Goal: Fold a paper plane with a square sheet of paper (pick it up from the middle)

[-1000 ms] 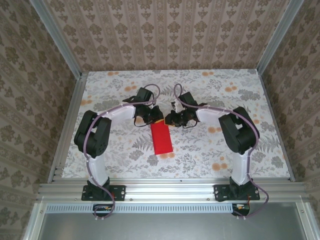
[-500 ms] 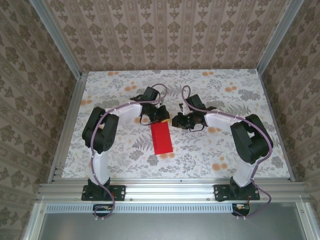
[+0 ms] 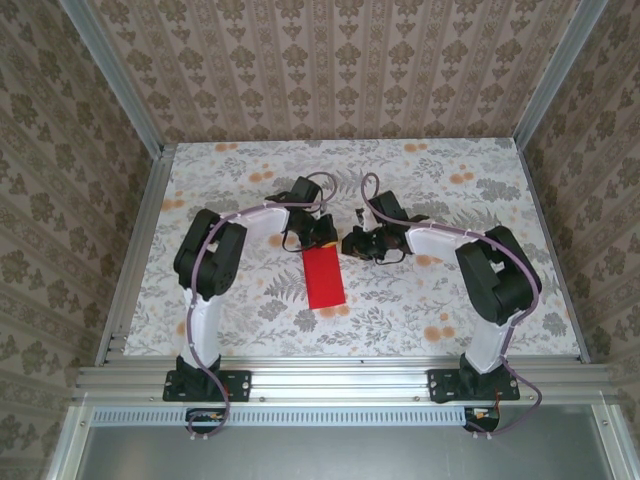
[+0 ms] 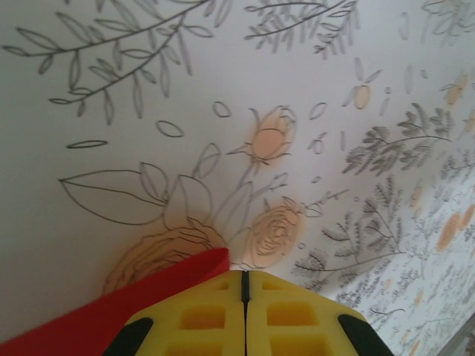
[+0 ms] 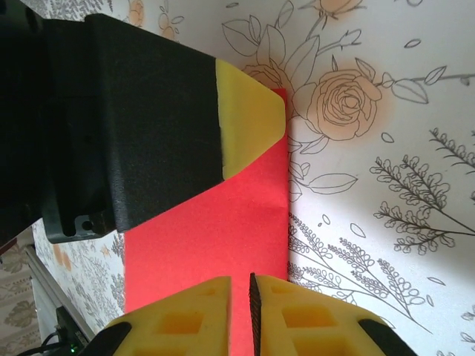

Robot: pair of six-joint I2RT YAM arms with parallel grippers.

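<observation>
Red paper sheet [image 3: 323,279], left tool [image 4: 243,289] closed, right tool [image 5: 251,297] slightly open, both at far edge

Both arms bend at the elbow and reach inward, with the left end effector [image 3: 322,233] and the right end effector [image 3: 351,243] nearly tip to tip. The left has its yellow pads [image 4: 293,291] pressed together, the right has a small gap between its pads; the left one's tip sits just ahead of the right's.

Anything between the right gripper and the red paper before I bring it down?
Nothing visible does. The right gripper hangs right over the red paper with bare sheet beneath; the left gripper lies over the sheet's end, ahead of it.
</observation>
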